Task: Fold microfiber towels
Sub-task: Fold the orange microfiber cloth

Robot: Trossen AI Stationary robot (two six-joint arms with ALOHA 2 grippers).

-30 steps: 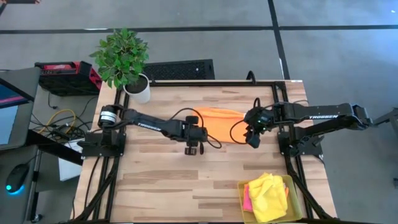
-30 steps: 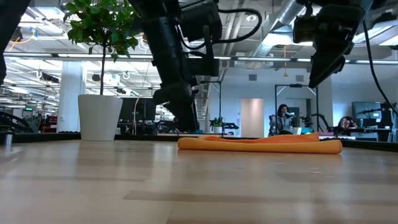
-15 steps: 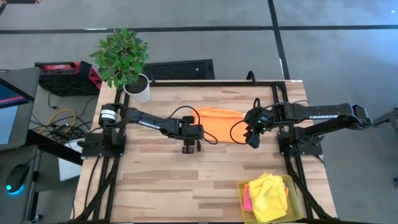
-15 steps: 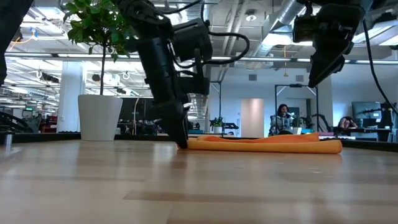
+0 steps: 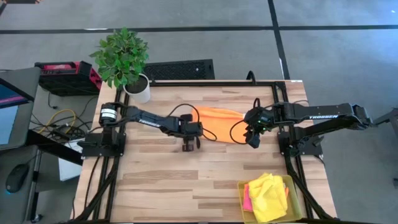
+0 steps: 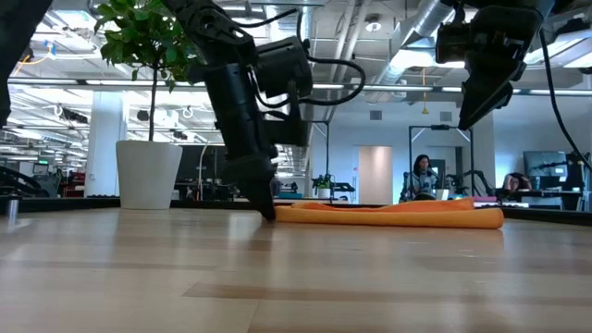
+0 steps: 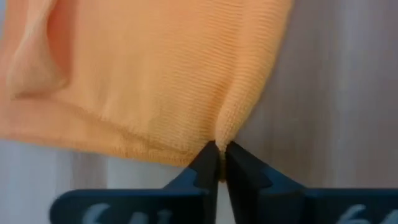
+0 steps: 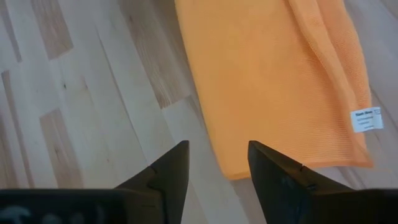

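An orange microfiber towel (image 5: pixel 217 120) lies flat on the wooden table, its label (image 8: pixel 365 120) near one end. It shows as a low orange strip (image 6: pixel 388 215) in the low view. My left gripper (image 5: pixel 188 147) is down at the towel's near left corner, shut on the cloth (image 7: pixel 221 160). My right gripper (image 5: pixel 253 140) hangs open above the towel's right end, touching nothing (image 8: pixel 214 167); the low view shows it high above the table (image 6: pixel 476 102). A yellow towel (image 5: pixel 268 194) and a pink one (image 5: pixel 247 198) lie heaped in a tray. My left gripper pinches the orange towel's corner (image 7: pixel 226 132) between its two fingertips (image 7: pixel 208 163). The cloth puckers into a small ridge right at the tips. The fingers slant down onto it from the table's left (image 6: pixel 266 208). The towel still lies on the table, slack.
A translucent yellow tray (image 5: pixel 292 186) sits at the table's near right corner. A potted plant (image 5: pixel 127 62) stands at the far left corner. Bare wood stretches along the near side (image 5: pixel 174 186). People sit in the room beyond the table (image 6: pixel 421 176).
My left gripper has come down to the table and a little to the left, then shut on its near left corner. The towel lies as before. My right gripper has kept still.
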